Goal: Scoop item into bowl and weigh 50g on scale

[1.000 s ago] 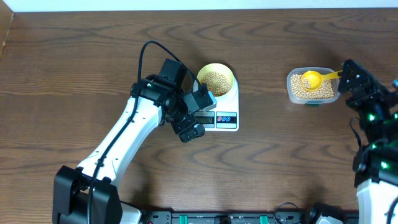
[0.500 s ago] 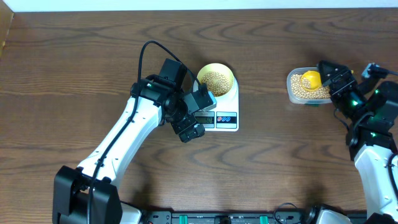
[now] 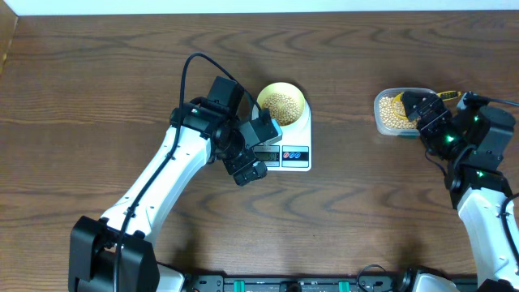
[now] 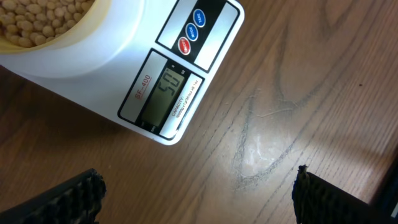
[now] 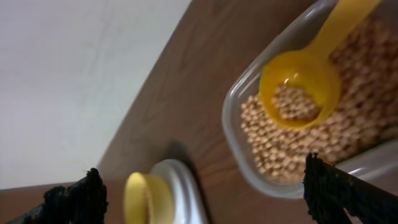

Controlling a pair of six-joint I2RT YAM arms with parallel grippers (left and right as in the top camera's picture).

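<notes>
The pale-yellow bowl (image 3: 281,104) holds tan beans (image 3: 282,105) and stands on the white scale (image 3: 297,152). My left gripper (image 3: 258,152) hangs open over the scale's front edge. In the left wrist view the scale (image 4: 118,68) shows its display (image 4: 168,93), with the bowl (image 4: 93,28) and beans (image 4: 31,18) at top left; the left gripper (image 4: 199,193) is empty. My right gripper (image 3: 422,113) is open above the clear tub (image 3: 388,118). The right wrist view shows a yellow scoop (image 5: 298,87) lying in the tub (image 5: 233,118) on beans (image 5: 273,149), with the right gripper (image 5: 202,186) open.
The scoop's handle (image 3: 451,96) sticks out past the tub's right rim. The scale's red and blue buttons (image 4: 191,37) face the front. The bowl (image 5: 140,199) and scale (image 5: 186,193) appear blurred at the bottom of the right wrist view. Dark wooden table (image 3: 365,203) lies all around.
My right arm has swung left and down, so its gripper now hangs over the tub and covers the scoop's head. The left arm, bowl and scale have not moved.
</notes>
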